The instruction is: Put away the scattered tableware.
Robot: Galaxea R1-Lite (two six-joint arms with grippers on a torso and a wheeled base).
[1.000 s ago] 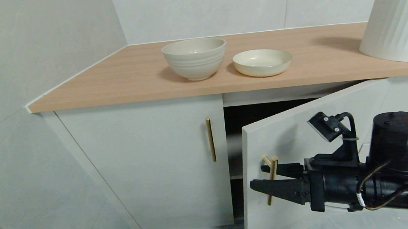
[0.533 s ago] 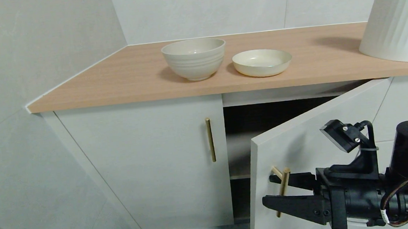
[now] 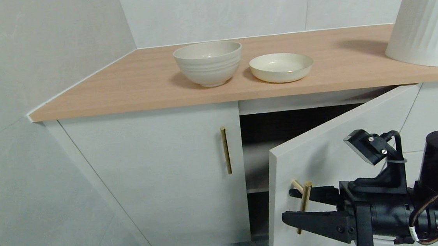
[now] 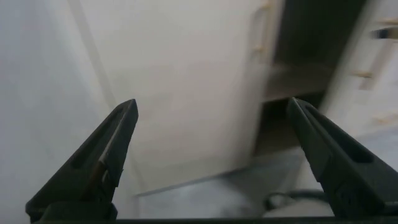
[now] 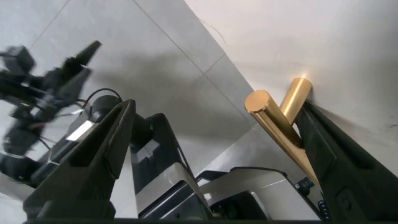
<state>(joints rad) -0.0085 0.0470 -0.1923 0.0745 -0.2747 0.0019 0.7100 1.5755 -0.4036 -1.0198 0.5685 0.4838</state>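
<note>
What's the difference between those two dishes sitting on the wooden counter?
The bowl is deep and tall; the dish is shallow and low. The bowl has ridged bands around its side, while the dish's side is smooth. The bowl is a duller grey-beige, the dish a glossier cream. Both stand upright side by side on the counter and look empty.

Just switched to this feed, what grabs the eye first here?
The right gripper sits low on the right, open and straddling the gold handle of a half-open cabinet door. Above it, on the wooden countertop, a ribbed bowl and a shallow dish sit side by side, with a tall white ribbed container at the far right.
</note>
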